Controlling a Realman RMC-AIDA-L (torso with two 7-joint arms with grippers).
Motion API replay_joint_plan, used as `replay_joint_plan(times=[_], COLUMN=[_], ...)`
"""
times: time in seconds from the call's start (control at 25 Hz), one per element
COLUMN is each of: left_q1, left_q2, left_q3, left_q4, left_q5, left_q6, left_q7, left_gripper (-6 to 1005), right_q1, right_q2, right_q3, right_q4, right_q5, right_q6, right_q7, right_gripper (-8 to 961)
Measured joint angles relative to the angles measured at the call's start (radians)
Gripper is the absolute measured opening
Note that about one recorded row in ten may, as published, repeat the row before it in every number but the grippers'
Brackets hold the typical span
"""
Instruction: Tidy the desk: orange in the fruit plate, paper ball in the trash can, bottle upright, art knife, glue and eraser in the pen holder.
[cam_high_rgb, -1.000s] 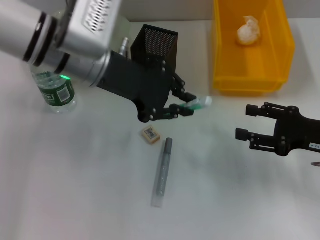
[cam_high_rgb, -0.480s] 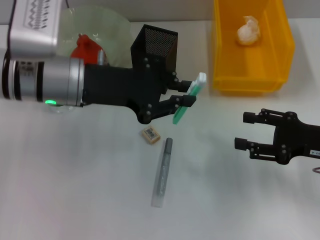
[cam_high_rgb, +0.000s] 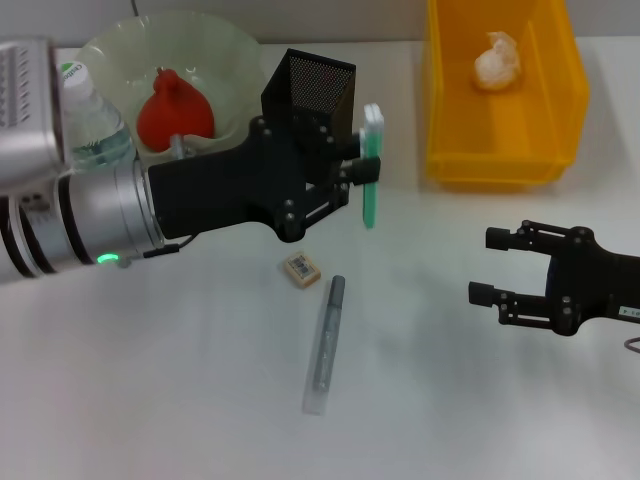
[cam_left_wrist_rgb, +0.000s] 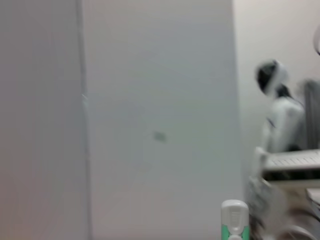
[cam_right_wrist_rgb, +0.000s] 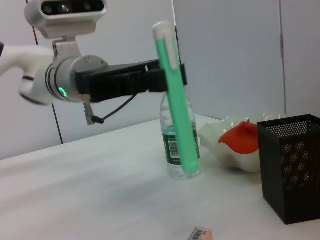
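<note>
Partly hidden behind the left arm, the green-labelled bottle (cam_high_rgb: 92, 122) stands upright beside the pale fruit plate (cam_high_rgb: 225, 50), only its cap and shoulder clear in the head view, and the orange-red fruit (cam_high_rgb: 174, 107) sits in that plate with its lower edge cut off by the same arm. The left gripper (cam_high_rgb: 355, 181) is clamped on the green art knife (cam_high_rgb: 372, 165), holding it near its upper part so that it hangs almost vertical, white cap up, just beside the black mesh pen holder (cam_high_rgb: 314, 95) on the side toward the yellow trash can (cam_high_rgb: 503, 162); whether its lower tip clears the desk (cam_high_rgb: 160, 380) cannot be judged from above. The left wrist view shows the knife's white cap against a wall. The paper ball (cam_high_rgb: 497, 59) lies inside the trash can. On the desk below the gripper, the eraser (cam_high_rgb: 301, 269) lies just beside the top of the grey glue stick (cam_high_rgb: 326, 343), apart from the knife. The right gripper (cam_high_rgb: 486, 266) hovers low over the desk with its fingers spread, holding nothing, well apart from the others.
</note>
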Motion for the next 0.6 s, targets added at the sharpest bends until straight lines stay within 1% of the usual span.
replay_joint_plan(times=[0.04, 0.08, 0.12, 0.16, 0.24, 0.28, 0.36, 0.4, 0.44, 0.48, 0.52, 0.6], left_q1=[0.000, 0.000, -0.005, -0.009, -0.009, -0.014, -0.014, -0.044, -0.044, -0.058, -0.082, -0.105], left_q2=[-0.001, -0.001, -0.003, -0.004, -0.004, -0.004, -0.004, -0.004, -0.004, -0.004, -0.004, -0.005], left_q3=[0.002, 0.002, 0.005, 0.004, 0.004, 0.003, 0.003, 0.001, 0.001, -0.006, -0.032, -0.088], left_q4=[-0.040, -0.040, -0.114, -0.145, -0.145, -0.186, -0.186, -0.339, -0.339, -0.384, -0.452, -0.517], left_q5=[-0.037, -0.037, -0.105, -0.135, -0.135, -0.178, -0.178, -0.328, -0.328, -0.366, -0.421, -0.443], left_q6=[0.000, 0.000, -0.001, -0.002, -0.002, -0.003, -0.003, -0.006, -0.006, -0.009, -0.015, -0.019], left_q7=[0.028, 0.028, 0.075, 0.095, 0.095, 0.125, 0.125, 0.251, 0.251, 0.280, 0.323, 0.360], left_gripper=[204, 204, 204, 204, 205, 205, 205, 205, 205, 205, 205, 205], right_q1=[0.000, 0.000, 0.000, 0.001, 0.003, 0.003, 0.002, 0.001, 0.000, -0.001, -0.001, -0.001], right_q2=[0.001, 0.002, 0.002, 0.003, 0.003, 0.006, 0.008, 0.010, 0.014, 0.016, 0.018, 0.022], right_q3=[0.000, 0.000, 0.000, 0.000, 0.000, 0.000, 0.000, -0.001, -0.001, -0.001, -0.001, -0.001], right_q4=[0.001, 0.002, 0.003, 0.004, 0.005, 0.006, 0.006, 0.005, 0.004, 0.003, 0.003, 0.004], right_q5=[0.001, 0.003, 0.003, 0.004, 0.005, 0.006, 0.006, 0.006, 0.006, 0.006, 0.007, 0.007], right_q6=[0.000, 0.000, 0.000, 0.000, 0.000, 0.000, 0.000, 0.000, 0.000, 0.000, 0.001, 0.006], right_q7=[-0.006, -0.011, -0.014, -0.017, -0.019, -0.019, -0.019, -0.019, -0.020, -0.020, -0.021, -0.021], right_gripper=[743, 743, 743, 742, 742, 742, 742, 742, 742, 742, 742, 741])
